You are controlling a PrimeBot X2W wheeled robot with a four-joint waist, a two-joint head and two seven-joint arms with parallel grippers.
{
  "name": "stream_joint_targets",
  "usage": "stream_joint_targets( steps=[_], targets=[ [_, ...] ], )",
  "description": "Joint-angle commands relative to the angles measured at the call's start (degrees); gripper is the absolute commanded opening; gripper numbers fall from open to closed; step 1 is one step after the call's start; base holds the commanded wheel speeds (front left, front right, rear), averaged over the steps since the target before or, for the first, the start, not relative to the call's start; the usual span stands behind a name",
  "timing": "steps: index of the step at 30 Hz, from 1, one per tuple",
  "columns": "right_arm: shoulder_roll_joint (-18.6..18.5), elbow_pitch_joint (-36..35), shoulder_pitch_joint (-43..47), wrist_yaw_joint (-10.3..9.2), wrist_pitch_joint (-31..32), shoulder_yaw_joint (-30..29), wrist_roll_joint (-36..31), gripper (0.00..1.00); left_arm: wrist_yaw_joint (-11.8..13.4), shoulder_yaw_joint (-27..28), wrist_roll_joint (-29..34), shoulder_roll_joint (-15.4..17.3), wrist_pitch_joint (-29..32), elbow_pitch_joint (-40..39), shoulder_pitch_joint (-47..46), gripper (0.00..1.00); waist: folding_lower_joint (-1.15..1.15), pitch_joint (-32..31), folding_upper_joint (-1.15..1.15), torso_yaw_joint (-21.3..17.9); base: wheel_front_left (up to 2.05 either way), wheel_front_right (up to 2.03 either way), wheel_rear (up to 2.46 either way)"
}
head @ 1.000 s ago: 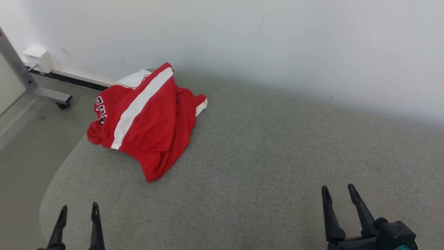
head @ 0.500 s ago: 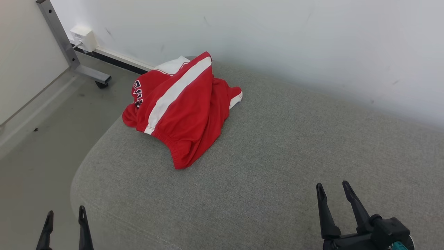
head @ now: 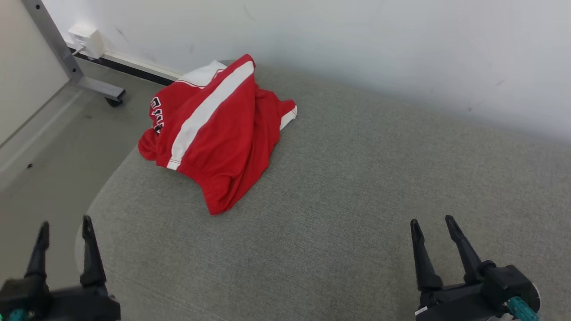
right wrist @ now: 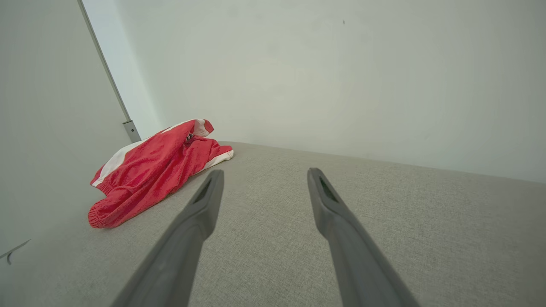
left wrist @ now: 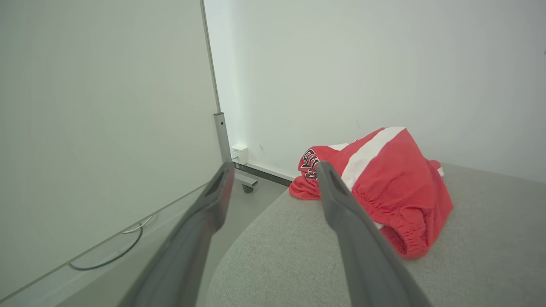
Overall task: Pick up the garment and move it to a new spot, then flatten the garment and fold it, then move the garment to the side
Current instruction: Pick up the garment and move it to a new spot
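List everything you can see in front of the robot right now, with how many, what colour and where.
garment: one, red with a white stripe and dark lettering, crumpled at the far left corner of the cushion
cushion: one, grey fabric, spans the foreground, against the wall
wall: one, white, behind the cushion
socket box: one, white, low on the wall, far left
metal frame foot: one, grey, on the floor left of the garment
floor: grey, left of the cushion
left gripper: one, dark, open, lower left, above the cushion's edge
right gripper: one, dark, open, lower right, above the cushion
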Motion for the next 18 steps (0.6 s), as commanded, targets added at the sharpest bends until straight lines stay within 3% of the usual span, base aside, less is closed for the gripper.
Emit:
stream_joint_targets(
  steps=[1,8,18],
  targets=[
    [-0.89,-0.41,-0.97,-0.12,-0.06,-0.48,-0.71,1.0,-0.29,0.22,-0.99,0.97,-0.2,0.68,-3.29,1.0,0.0,3.18,0.0,-3.11,0.0,0.0,0.0],
    [-3.56,-2.38,-5.1,-0.12,-0.06,-2.19,-1.58,1.0,-1.13,-0.23,-2.84,6.33,0.26,4.66,-18.07,1.0,0.0,11.57,0.0,-10.55,0.0,0.0,0.0],
    [-4.71,-5.93,-8.86,-0.12,-0.05,-9.32,-1.14,1.0,-1.56,0.17,-5.16,14.74,4.5,11.98,-33.28,1.0,0.0,20.77,0.0,-21.63,0.0,0.0,0.0]
  ],
)
